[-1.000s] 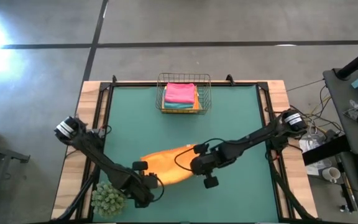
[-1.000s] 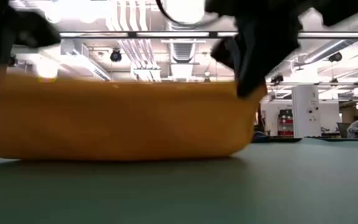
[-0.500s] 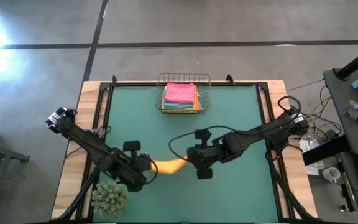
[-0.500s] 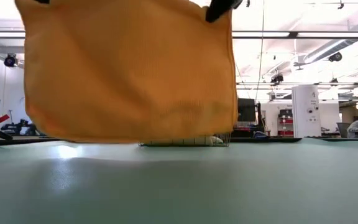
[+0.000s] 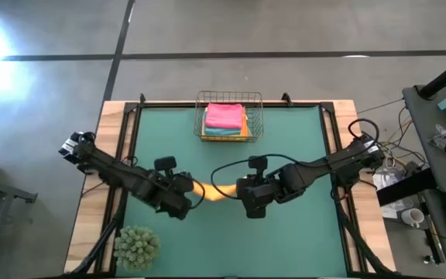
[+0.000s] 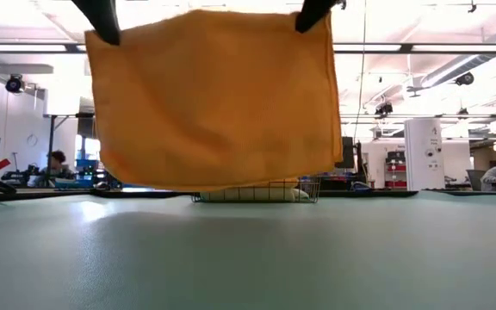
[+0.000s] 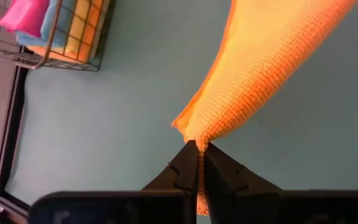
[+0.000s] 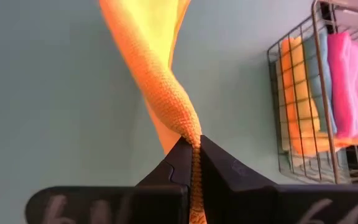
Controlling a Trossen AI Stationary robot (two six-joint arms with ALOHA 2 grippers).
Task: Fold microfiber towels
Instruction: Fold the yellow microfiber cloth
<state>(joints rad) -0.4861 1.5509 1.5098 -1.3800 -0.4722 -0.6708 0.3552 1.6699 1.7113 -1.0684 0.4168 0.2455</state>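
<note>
From above, I see the orange towel (image 5: 211,191) strung between my two grippers at the middle of the green table (image 5: 300,139). A second ago it lay spread on the mat nearer the front edge; now it shows only as a narrow strip. The left gripper (image 5: 190,189) has come away from the spiky plant ball (image 5: 136,246), which sits alone at the near left corner. The right gripper (image 5: 238,191) has shifted toward the far edge, and the two stand about as far apart as before. The wire basket (image 5: 229,116) at the far edge holds a stack with a pink towel (image 5: 224,115) on top, well apart from the arms.

At table height, the orange towel (image 6: 213,99) hangs as a flat sheet, its lower edge clear of the table, where before it sagged onto the surface. It hides only the top of the basket (image 6: 257,193) behind it. A person (image 6: 56,162) sits far off on the left.

From the left wrist, the left gripper (image 7: 197,149) has its jaws pressed together on a towel corner. From the right wrist, the right gripper (image 8: 192,146) pinches another corner the same way.
</note>
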